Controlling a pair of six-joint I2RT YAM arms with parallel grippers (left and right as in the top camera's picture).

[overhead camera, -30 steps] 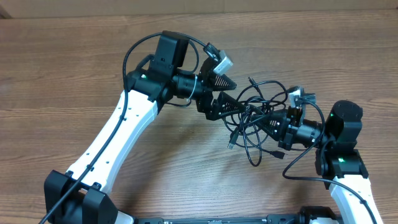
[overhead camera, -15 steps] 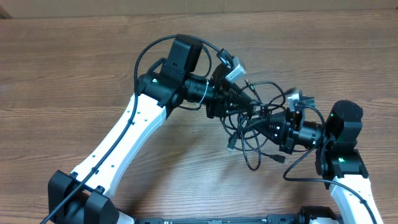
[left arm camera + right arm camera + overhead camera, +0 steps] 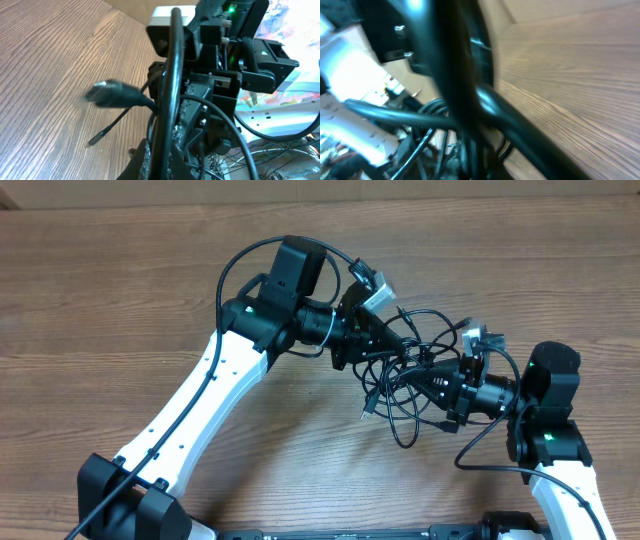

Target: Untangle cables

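Nearest, the right gripper (image 3: 432, 387) sat nosed into the thin black tangled cables (image 3: 395, 372), which were bunched between the two grippers over the table. Whether its jaws pinched a strand could not be told. Just beyond, the left gripper (image 3: 374, 340) was clamped tight on a strand. The brown wood-grain table (image 3: 120, 290) stretched behind.

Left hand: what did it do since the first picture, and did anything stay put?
The left hand swung right, into the cables, and closed on a strand. The right hand stayed at the tangle's right side; the loose loops barely shifted.
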